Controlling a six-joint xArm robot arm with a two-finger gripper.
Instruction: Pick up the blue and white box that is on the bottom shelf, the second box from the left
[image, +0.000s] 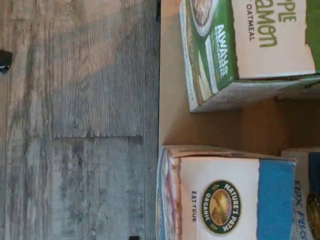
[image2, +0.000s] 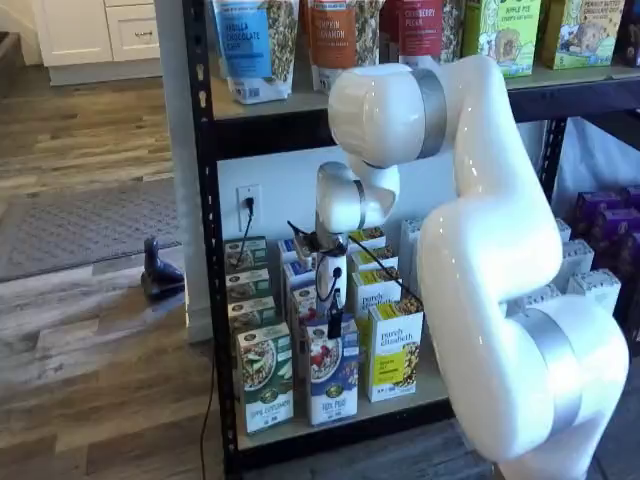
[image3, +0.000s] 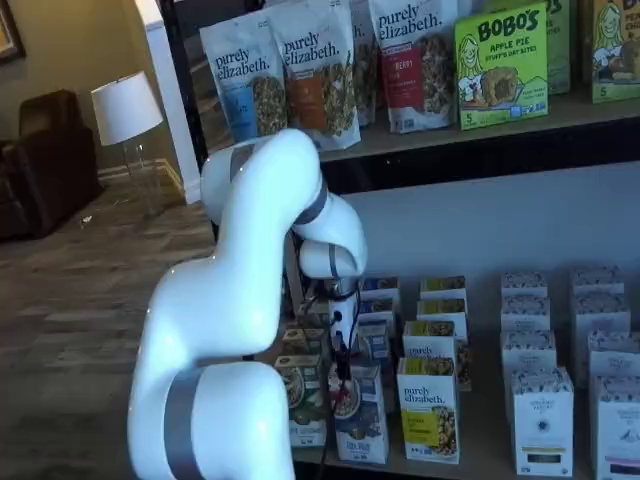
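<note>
The blue and white box stands at the front of the bottom shelf, between a green-and-white carton and a yellow carton. It also shows in a shelf view. My gripper hangs close by the box, its black fingers pointing down; it also shows in a shelf view. No gap between the fingers shows. In the wrist view the box's top face with its round logo lies beside the green-and-white carton on the pale board.
More rows of the same cartons stand behind the front ones. White cartons fill the shelf's right part. Pouches stand on the upper board. The wooden floor lies before the rack. My white arm covers much of the shelves.
</note>
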